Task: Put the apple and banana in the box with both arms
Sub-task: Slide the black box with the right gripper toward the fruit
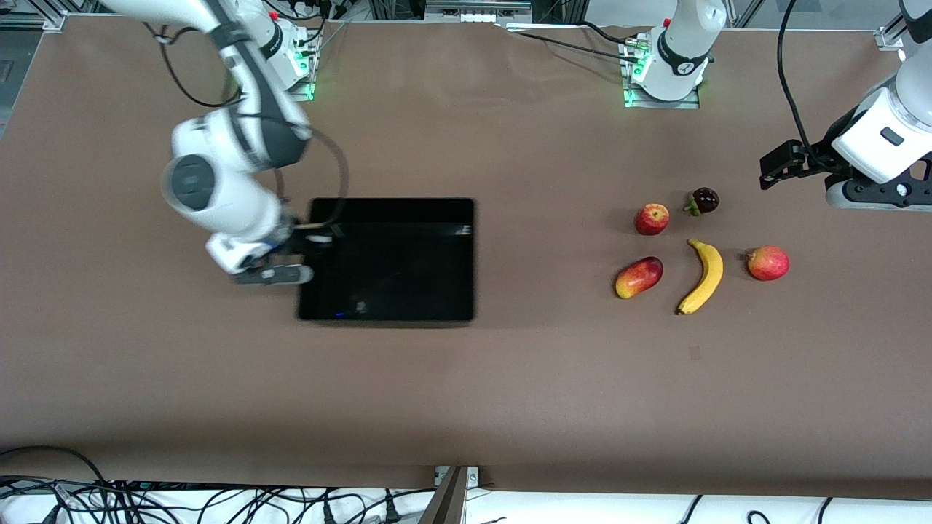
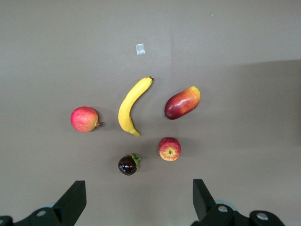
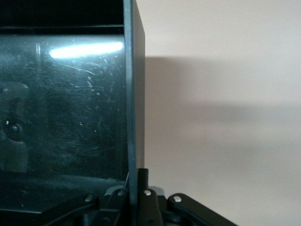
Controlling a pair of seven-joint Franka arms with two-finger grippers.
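Observation:
The black box [image 1: 393, 205] is held up over the right arm's end of the table. My right gripper [image 1: 300, 271] is shut on the box's side wall [image 3: 134, 94], one finger [image 3: 142, 179] outside the wall and the other inside. The red apple [image 1: 652, 218] and the yellow banana [image 1: 703, 275] lie on the table toward the left arm's end; both show in the left wrist view, apple [image 2: 169, 149] and banana [image 2: 132, 105]. My left gripper [image 1: 866, 195] is open and empty, high over bare table beside the fruit group, with its fingers [image 2: 75, 200] wide apart.
An oblong red-yellow mango [image 1: 639, 277], a reddish-pink round fruit [image 1: 768, 263] and a dark purple mangosteen [image 1: 704, 201] lie round the banana. A small pale marker [image 2: 140, 49] is on the table nearer the front camera than the banana. The box holds nothing.

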